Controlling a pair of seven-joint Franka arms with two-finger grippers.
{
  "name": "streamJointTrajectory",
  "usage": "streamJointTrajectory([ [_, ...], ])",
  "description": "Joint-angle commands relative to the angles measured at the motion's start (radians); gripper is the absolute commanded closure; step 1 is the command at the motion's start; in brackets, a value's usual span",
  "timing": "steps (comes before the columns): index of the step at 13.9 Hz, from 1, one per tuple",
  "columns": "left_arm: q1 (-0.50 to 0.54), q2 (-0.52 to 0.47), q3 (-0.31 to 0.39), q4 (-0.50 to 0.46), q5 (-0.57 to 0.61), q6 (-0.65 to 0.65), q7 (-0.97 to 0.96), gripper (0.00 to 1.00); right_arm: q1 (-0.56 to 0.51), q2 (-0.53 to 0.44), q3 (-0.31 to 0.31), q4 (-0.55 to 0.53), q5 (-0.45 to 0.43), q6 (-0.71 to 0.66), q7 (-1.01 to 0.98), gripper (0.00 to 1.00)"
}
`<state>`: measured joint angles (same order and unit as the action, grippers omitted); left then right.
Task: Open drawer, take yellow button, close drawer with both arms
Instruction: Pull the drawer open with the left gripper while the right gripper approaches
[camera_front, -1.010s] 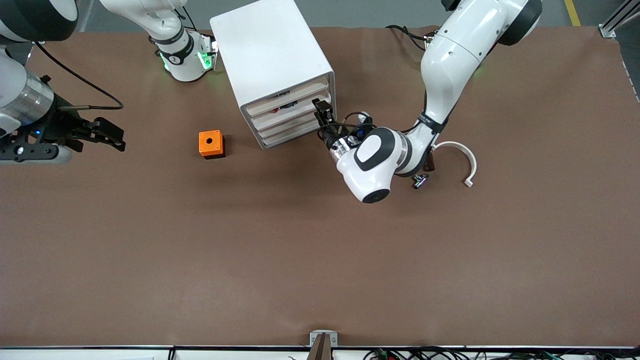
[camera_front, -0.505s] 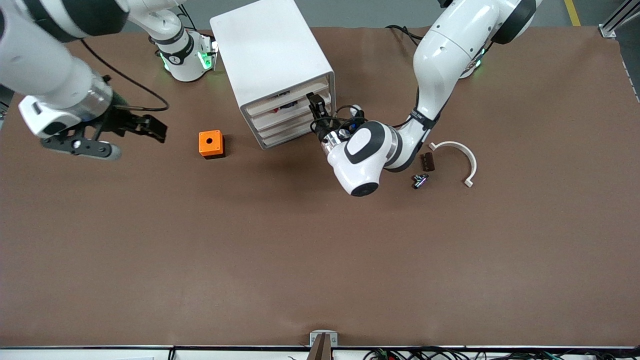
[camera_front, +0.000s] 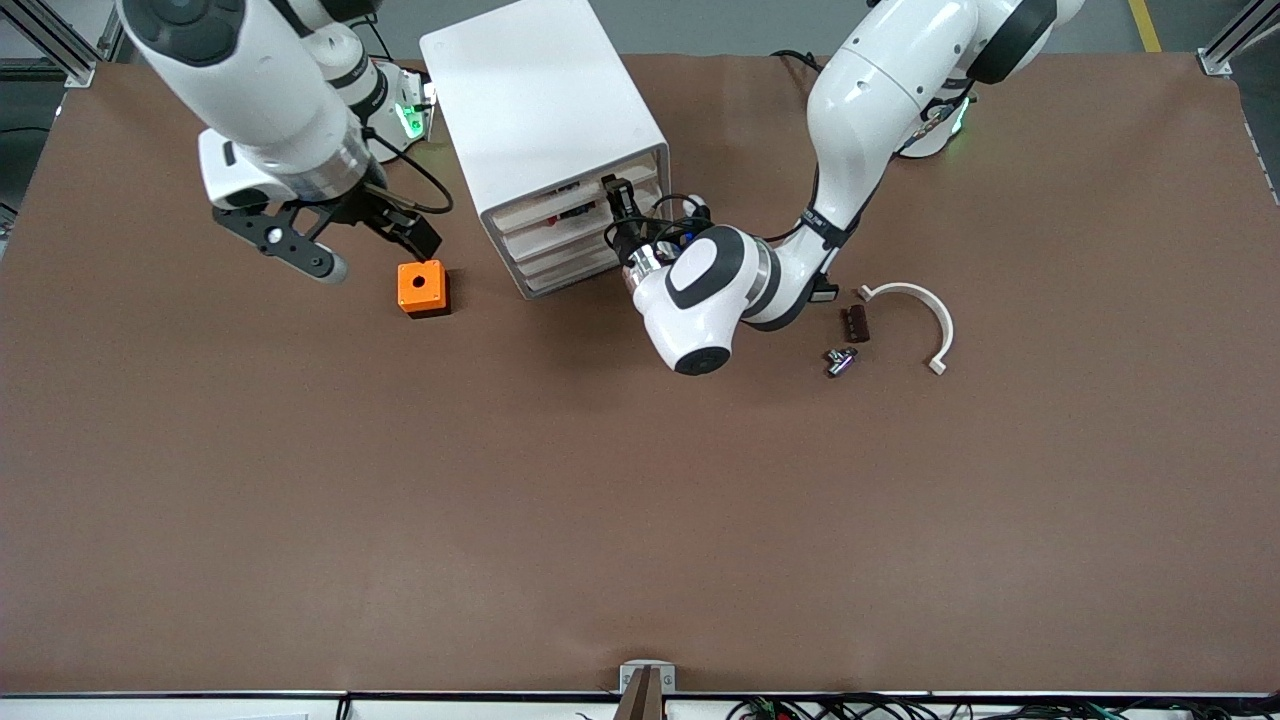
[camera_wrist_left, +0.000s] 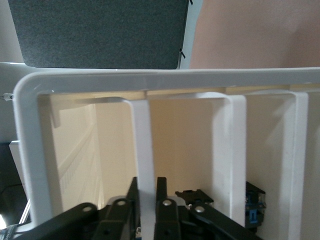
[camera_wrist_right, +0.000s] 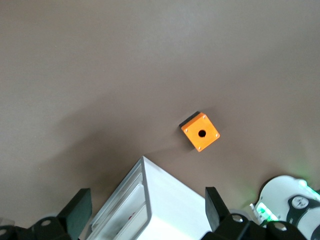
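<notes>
Now the left gripper (camera_front: 612, 192) is clenching the top drawer (camera_front: 575, 195) lip of the cabinet (camera_front: 540, 110), needing an outward pull, while the right gripper (camera_front: 340, 240), fingers spread, is hovering beside the cabinet; the button is hidden.

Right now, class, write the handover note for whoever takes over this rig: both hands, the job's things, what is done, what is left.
Left hand: at the front of the cabinet, fingers closed on the lip of the top drawer.
Right hand: open, in the air above the table beside the orange cube, holding nothing.
Button: not clearly visible.
Done: drawer lip gripped.
Left: pull the drawer open, take the button, close the drawer.
</notes>
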<state>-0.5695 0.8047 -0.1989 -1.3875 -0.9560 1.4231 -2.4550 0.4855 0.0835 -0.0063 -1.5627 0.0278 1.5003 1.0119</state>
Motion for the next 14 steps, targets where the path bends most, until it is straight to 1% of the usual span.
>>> streamJointTrajectory([
  [1, 0.007, -0.002, 0.038, 0.010, -0.010, 0.005, 0.004, 1.00, 0.013, 0.022, -0.009, 0.013, 0.053, -0.005, 0.104, 0.00],
  [4, 0.020, -0.002, 0.098, 0.033, -0.013, 0.005, 0.004, 1.00, 0.016, 0.045, -0.009, 0.018, 0.070, 0.000, 0.145, 0.00],
  [6, 0.060, -0.002, 0.099, 0.038, -0.013, 0.007, 0.019, 1.00, 0.034, 0.061, -0.009, 0.019, 0.072, 0.034, 0.178, 0.00],
  [9, 0.106, -0.002, 0.104, 0.053, -0.010, 0.011, 0.031, 1.00, 0.083, 0.076, -0.009, 0.021, 0.072, 0.098, 0.325, 0.00],
  [12, 0.138, -0.010, 0.131, 0.071, 0.014, 0.010, 0.073, 1.00, 0.136, 0.114, -0.009, 0.024, 0.072, 0.149, 0.491, 0.00],
  [14, 0.154, -0.009, 0.135, 0.082, 0.020, 0.008, 0.115, 1.00, 0.157, 0.145, -0.009, 0.027, 0.072, 0.181, 0.598, 0.00],
])
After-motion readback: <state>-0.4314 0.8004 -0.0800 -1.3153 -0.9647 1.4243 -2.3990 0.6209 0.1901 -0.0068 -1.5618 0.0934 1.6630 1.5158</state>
